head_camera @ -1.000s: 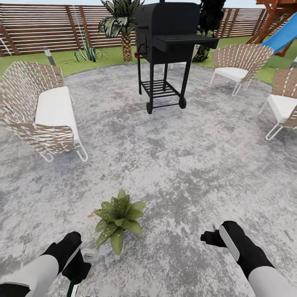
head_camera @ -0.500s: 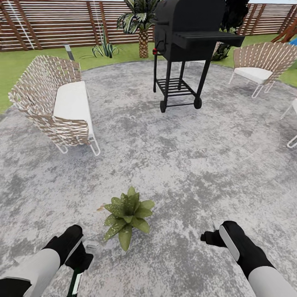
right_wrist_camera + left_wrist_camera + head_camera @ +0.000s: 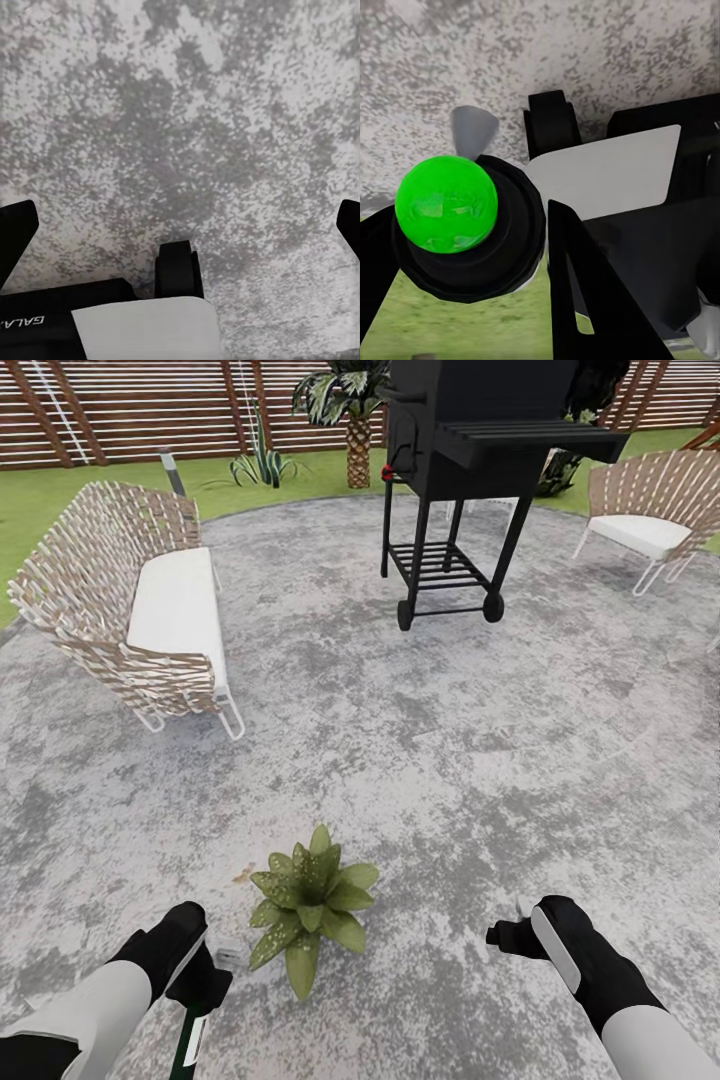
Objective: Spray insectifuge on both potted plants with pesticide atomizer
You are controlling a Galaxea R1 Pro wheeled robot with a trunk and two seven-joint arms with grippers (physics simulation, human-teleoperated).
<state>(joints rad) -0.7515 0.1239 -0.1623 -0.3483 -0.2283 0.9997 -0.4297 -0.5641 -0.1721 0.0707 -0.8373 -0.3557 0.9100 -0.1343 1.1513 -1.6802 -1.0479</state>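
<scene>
Camera view shifted; potted plant (image 3: 308,900) beside atomizer-holding left end effector (image 3: 200,990).

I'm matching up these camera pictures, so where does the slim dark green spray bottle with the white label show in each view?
Head view: slim dark green spray bottle at bottom left, held in the left gripper.
Left wrist view: seemingly its black round top, carrying a bright green ball, close up.
Right wrist view: mottled stone ahead of the right gripper.
Shared landmark: the grey mottled stone patio.
</scene>
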